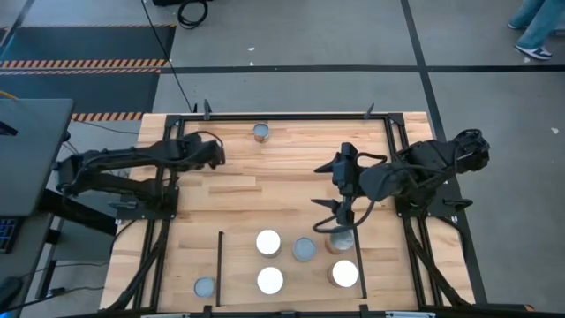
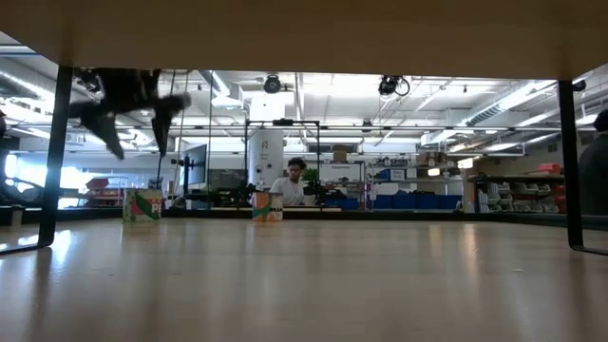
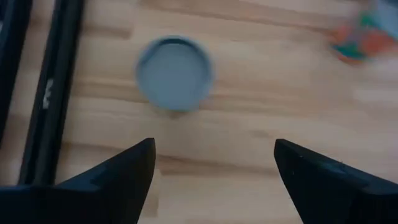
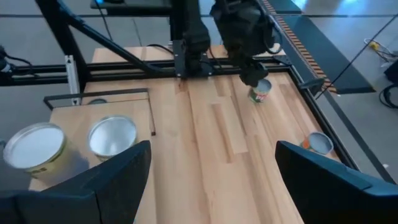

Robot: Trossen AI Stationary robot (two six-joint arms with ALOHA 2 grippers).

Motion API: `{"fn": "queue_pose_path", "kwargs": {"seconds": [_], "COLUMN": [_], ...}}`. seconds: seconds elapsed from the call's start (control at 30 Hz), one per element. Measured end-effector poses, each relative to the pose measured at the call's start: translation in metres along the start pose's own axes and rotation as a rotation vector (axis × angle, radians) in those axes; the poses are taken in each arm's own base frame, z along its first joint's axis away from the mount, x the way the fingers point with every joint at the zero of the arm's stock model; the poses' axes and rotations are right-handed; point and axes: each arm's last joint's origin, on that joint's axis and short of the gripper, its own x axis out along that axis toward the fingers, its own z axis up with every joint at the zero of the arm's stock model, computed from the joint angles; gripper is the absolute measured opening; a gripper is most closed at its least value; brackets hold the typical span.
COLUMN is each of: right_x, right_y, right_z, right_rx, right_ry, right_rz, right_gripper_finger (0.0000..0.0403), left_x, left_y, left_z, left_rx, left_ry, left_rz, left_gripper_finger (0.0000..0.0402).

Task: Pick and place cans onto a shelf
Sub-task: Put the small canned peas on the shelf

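The shelf [image 1: 237, 261] is a light-wood panel between thin black rails at the table's near edge. On it stand two white-topped cans [image 1: 268, 242] [image 1: 270, 280], a grey-topped can [image 1: 304, 249], another white-topped one [image 1: 344, 274] and a grey-topped one [image 1: 341, 238] at its right rail. My right gripper [image 1: 322, 216] hangs open above the shelf's far right corner, with nothing between its fingers [image 4: 211, 168]. My left gripper [image 1: 215, 155] is open at the table's far left, above a grey-topped can [image 3: 174, 73]. Another grey-topped can [image 1: 261, 132] stands near the far edge.
One grey-topped can [image 1: 205, 287] stands outside the shelf, left of its left rail. Black frame rails [image 1: 291, 115] run along the table's far edge and sides. Bare wood lies in the table's middle [image 1: 282, 185]. A person sits far off in the room [image 2: 296, 180].
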Motion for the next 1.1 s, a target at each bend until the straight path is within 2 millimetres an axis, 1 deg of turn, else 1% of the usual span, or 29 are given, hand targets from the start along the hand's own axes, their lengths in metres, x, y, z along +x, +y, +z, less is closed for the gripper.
{"fn": "queue_pose_path", "kwargs": {"seconds": [0.1, 0.3, 0.47, 0.6, 0.8, 0.97, 1.1], "right_x": [0.003, 0.009, 0.015, 0.020, 0.024, 0.025, 0.026], "right_y": [-0.005, -0.019, -0.032, -0.043, -0.055, -0.060, -0.062], "right_z": [0.002, 0.010, 0.016, 0.019, 0.023, 0.023, 0.024], "right_rx": [0.019, 0.066, 0.061, 0.059, 0.065, 0.074, 0.087], "right_ry": [-0.004, -0.053, -0.074, -0.081, -0.094, -0.095, -0.093], "right_rz": [-0.018, -0.075, -0.113, -0.146, -0.153, -0.167, -0.157], "right_gripper_finger": [0.0352, 0.0352, 0.0352, 0.0352, 0.0352, 0.0352, 0.0352], "left_x": [0.022, 0.045, 0.058, 0.062, 0.079, 0.094, 0.101], "left_y": [0.013, 0.023, 0.026, 0.030, 0.020, 0.020, 0.025], "left_z": [-0.001, -0.002, 0.000, 0.000, 0.006, 0.011, 0.015], "left_rx": [-0.091, -0.106, -0.056, -0.020, 0.081, 0.067, 0.046], "left_ry": [-0.006, -0.045, -0.068, -0.068, -0.095, -0.096, -0.096], "left_rz": [0.053, 0.055, 0.030, 0.081, 0.078, 0.110, 0.159], "left_gripper_finger": [0.0334, 0.0334, 0.0334, 0.0334, 0.0334, 0.0334, 0.0334]}}
